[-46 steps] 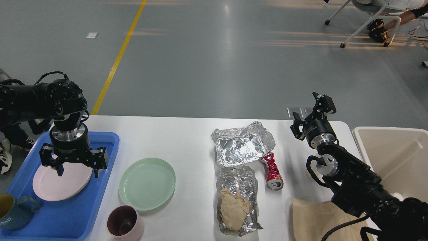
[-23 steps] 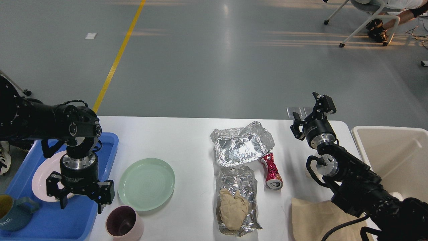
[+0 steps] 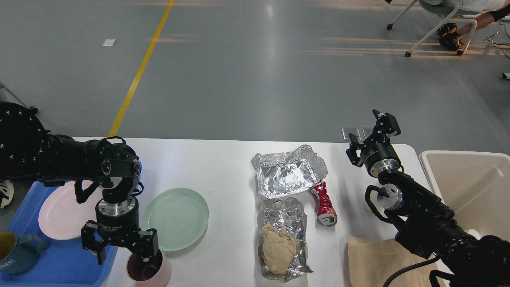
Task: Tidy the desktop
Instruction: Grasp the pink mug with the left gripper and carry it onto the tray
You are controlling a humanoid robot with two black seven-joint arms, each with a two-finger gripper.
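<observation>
Left hand [image 3: 121,249] hangs spread wide, empty, right over the pink cup [image 3: 149,269] at the table's [image 3: 223,159] near-left edge, one finger above its rim; right hand [image 3: 372,135] waits parted, well apart, far right.

Desktop [image 3: 223,159]: large, smooth, white, rectangular, rounded at the far right corner, lying flat and spanning nearly the full width of the head view above grey floor. Matte, faintly shadowed by what stands on it. Far edge straight, partly hidden by the right hand; near edge cut off by the bottom of the view. Bare between left and centre. Cluttered elsewhere: tray overlapping the left end, dishes at left, crumpled foil and a crushed can at centre, brown paper at the near right. Right end just beside a bin, whether touching cannot be told.
</observation>
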